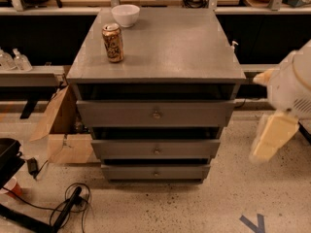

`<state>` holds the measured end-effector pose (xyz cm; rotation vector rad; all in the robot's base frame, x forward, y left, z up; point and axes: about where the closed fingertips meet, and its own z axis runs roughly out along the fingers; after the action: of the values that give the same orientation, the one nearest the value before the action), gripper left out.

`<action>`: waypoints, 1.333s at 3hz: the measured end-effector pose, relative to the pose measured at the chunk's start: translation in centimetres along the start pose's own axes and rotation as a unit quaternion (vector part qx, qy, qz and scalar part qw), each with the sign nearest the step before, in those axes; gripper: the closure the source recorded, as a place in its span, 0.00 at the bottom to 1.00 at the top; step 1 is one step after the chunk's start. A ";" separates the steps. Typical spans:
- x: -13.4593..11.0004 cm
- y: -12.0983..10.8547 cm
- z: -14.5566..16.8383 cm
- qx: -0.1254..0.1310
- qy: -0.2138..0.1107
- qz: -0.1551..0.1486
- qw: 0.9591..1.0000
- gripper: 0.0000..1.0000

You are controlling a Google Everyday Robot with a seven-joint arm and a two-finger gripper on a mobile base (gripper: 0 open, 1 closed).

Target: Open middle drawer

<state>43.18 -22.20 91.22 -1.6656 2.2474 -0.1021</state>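
The grey cabinet [160, 42] has three stacked drawers. The middle drawer [126, 148] has a flat grey front with a small round knob [156, 151] at its centre. It sits between the taller top drawer [116, 113] and the short bottom drawer [126, 172], and its front sticks out less than the top one's and more than the bottom one's. My gripper [266, 144] is the blurred cream part under the white arm [291, 89]. It hangs right of the cabinet, level with the middle drawer, touching nothing.
A drink can [112, 42] and a white bowl [125, 14] stand on the cabinet top. A cardboard box [60, 130] leans at the cabinet's left. Cables [68, 210] and a black object [7, 157] lie on the floor at the left. Benches run behind.
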 end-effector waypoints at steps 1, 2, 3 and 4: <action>3.0 2.8 5.5 -0.001 -0.022 0.016 1.000 0.00; 5.7 4.8 10.7 0.003 -0.040 0.027 0.999 0.00; 7.1 3.9 14.8 0.003 -0.041 0.043 0.998 0.00; 7.2 4.0 15.4 -0.002 -0.040 0.046 0.998 0.00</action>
<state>42.50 -25.50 74.15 -1.5379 2.2603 -0.0092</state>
